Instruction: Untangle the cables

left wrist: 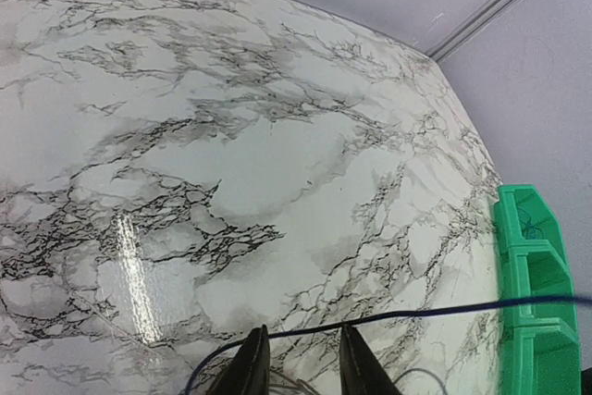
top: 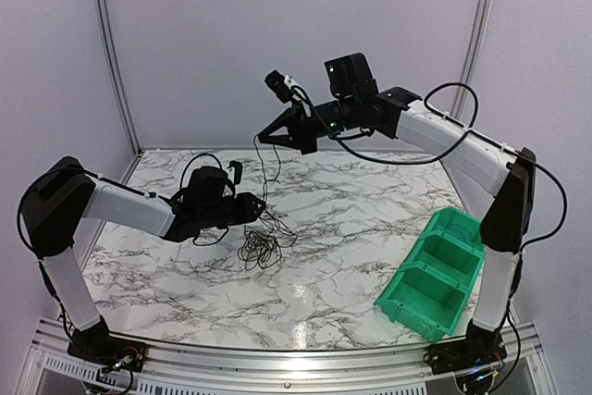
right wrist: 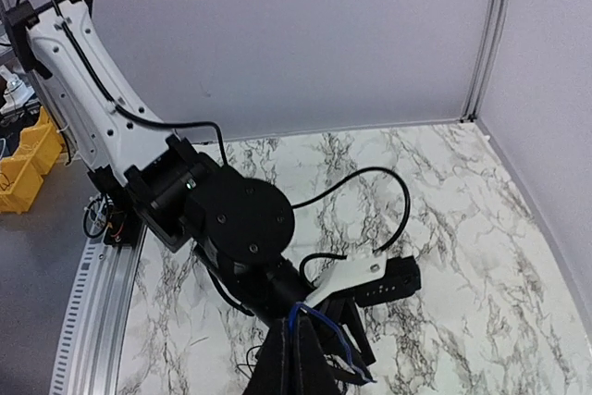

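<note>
The cables (top: 262, 245) are a small loopy tangle of thin black wires on the marble table (top: 351, 219), left of centre. My right gripper (top: 262, 139) is raised above it and is shut on thin strands that hang down to the tangle. In the right wrist view its closed fingers (right wrist: 298, 358) pinch a blue cable loop (right wrist: 322, 314). My left gripper (top: 255, 205) is low, just left of the tangle. In the left wrist view it (left wrist: 303, 358) is open, and a blue cable (left wrist: 416, 312) runs across just past its fingertips.
A green divided bin (top: 439, 275) stands at the table's front right; it also shows in the left wrist view (left wrist: 536, 293). White booth walls close the back and sides. The left arm (right wrist: 231, 219) sits directly below my right gripper.
</note>
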You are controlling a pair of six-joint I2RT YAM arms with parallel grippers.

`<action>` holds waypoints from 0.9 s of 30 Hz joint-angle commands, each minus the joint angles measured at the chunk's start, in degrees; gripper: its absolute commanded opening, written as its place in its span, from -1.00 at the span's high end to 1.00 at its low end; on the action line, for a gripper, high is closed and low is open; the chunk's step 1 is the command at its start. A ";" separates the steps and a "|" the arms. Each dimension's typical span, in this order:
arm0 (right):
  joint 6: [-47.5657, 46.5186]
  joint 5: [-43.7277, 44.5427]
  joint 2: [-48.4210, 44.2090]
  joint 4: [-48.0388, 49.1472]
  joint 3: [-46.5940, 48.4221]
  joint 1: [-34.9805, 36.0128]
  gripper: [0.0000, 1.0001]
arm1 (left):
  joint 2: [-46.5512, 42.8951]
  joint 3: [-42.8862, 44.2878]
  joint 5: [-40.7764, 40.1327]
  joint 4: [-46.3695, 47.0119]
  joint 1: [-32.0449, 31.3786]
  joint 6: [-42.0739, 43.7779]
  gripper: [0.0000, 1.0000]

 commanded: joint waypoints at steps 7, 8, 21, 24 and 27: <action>-1.99 3.59 -2.46 -3.47 11.69 0.38 1.00 | -4.41 -9.92 -3.27 4.56 1.63 0.33 0.45; -2.00 3.62 -2.50 -3.45 12.04 0.37 1.00 | -5.79 -11.37 -4.11 4.56 1.79 0.73 0.45; -0.60 10.63 -1.21 -0.32 7.12 0.40 1.00 | -35.90 -26.85 -11.25 1.99 2.30 7.69 0.36; 1.11 11.49 -0.28 0.14 6.53 0.39 1.00 | -41.12 -26.81 -7.95 1.98 2.07 9.62 0.25; 2.04 12.42 0.31 0.58 5.91 0.37 1.00 | -43.39 -24.59 -4.38 1.95 1.32 11.13 0.09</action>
